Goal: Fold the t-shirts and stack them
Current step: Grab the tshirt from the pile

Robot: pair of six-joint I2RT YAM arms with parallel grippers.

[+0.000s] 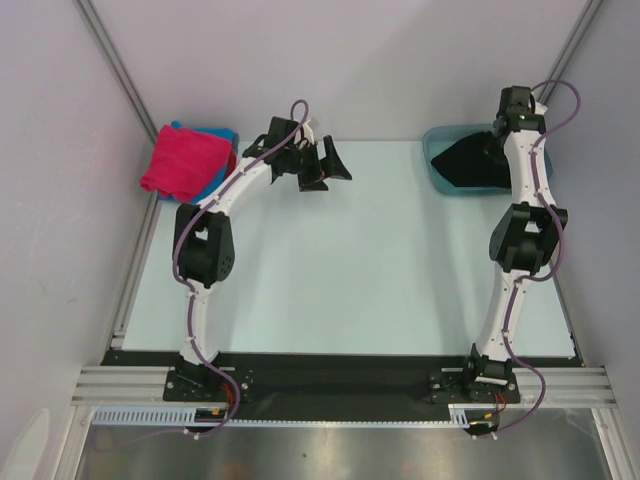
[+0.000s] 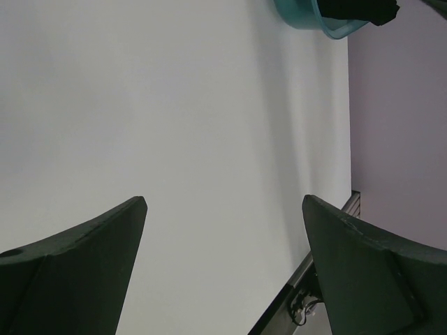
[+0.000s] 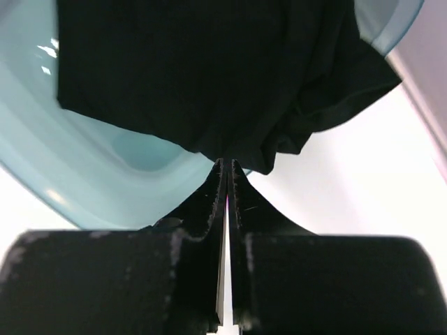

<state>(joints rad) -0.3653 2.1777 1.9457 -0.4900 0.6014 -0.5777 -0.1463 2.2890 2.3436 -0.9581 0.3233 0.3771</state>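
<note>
At the pale tabletop's (image 1: pixel 330 270) far right, the translucent teal plastic basin (image 1: pixel 437 172) holds the large black cloth t-shirt (image 1: pixel 470 160). The right tool (image 3: pixel 227 164) is pinched together above the shirt, empty; I'd lift well clear of the rim before dragging. The left tool (image 1: pixel 322 165) stands spread. Only the right wrist view shows the shut tips; overhead, the arm (image 1: pixel 515 230) hides them.

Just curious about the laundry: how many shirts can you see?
3: pink shirt atop blue shirt, far left; black shirt in the basin, far right. More may hide underneath.
</note>
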